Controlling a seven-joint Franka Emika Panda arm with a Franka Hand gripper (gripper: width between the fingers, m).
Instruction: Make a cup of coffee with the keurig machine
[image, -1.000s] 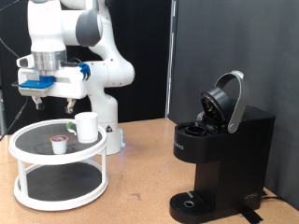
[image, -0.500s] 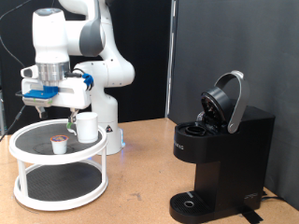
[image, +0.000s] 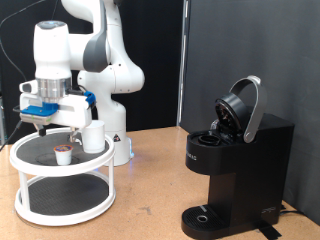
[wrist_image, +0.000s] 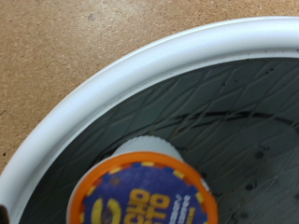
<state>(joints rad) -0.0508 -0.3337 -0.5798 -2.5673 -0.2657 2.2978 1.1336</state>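
Note:
The gripper (image: 58, 132) hangs open and empty just above the coffee pod (image: 63, 152), which stands on the top shelf of the white two-tier round stand (image: 25, 150). The wrist view shows the pod (wrist_image: 140, 191) close below, with an orange rim and a blue printed top; the fingers do not show there. The white mug (image: 93, 136) stands on the same shelf beside the pod, towards the exterior view's right. The black keurig machine (image: 235, 165) stands at the exterior view's right with its lid (image: 243, 105) raised open and its drip tray (image: 205, 215) bare.
The stand's white rim (wrist_image: 103, 93) curves around a dark mesh shelf on a brown tabletop (image: 150, 190). The robot base (image: 115, 130) stands right behind the stand. A black panel (image: 260, 50) backs the machine.
The gripper has come down towards the stand's top shelf, ending over the pod. Nothing else has moved.

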